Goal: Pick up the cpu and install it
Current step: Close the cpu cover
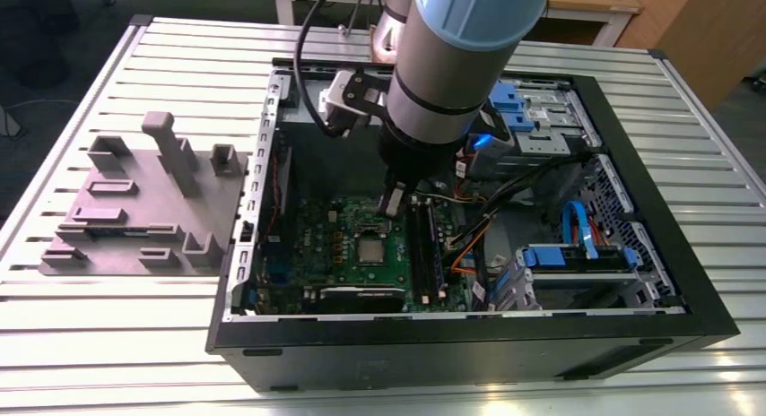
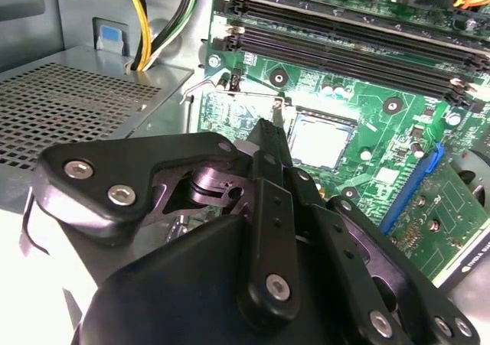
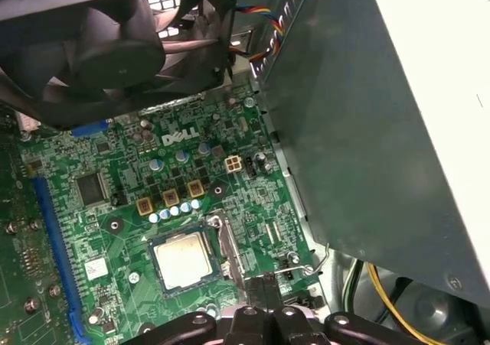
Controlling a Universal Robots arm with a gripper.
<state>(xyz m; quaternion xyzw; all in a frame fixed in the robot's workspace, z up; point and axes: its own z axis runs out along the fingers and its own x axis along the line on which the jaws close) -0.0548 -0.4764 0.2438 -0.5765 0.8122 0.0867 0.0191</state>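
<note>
Green motherboard is seen lying flat inside an open black computer case, which is set on a slatted metal worktop. The cpu is seated in the socket near the middle of the board, its silver-grey top turned upward. In the first wrist view the cpu is framed by the socket rim, with a thin metal lever lying just beside it. In the second wrist view the cpu is found between the hand and the long black memory slots. The hand is lowered into the case by the arm and is held close over the board, just beside the socket and apart from the cpu. Its fingers are pressed together with nothing between them, as is shown in both wrist views. A grey power-supply box is mounted along one side of the board. A grey fixture block is placed on the worktop at the exterior view's left.
</note>
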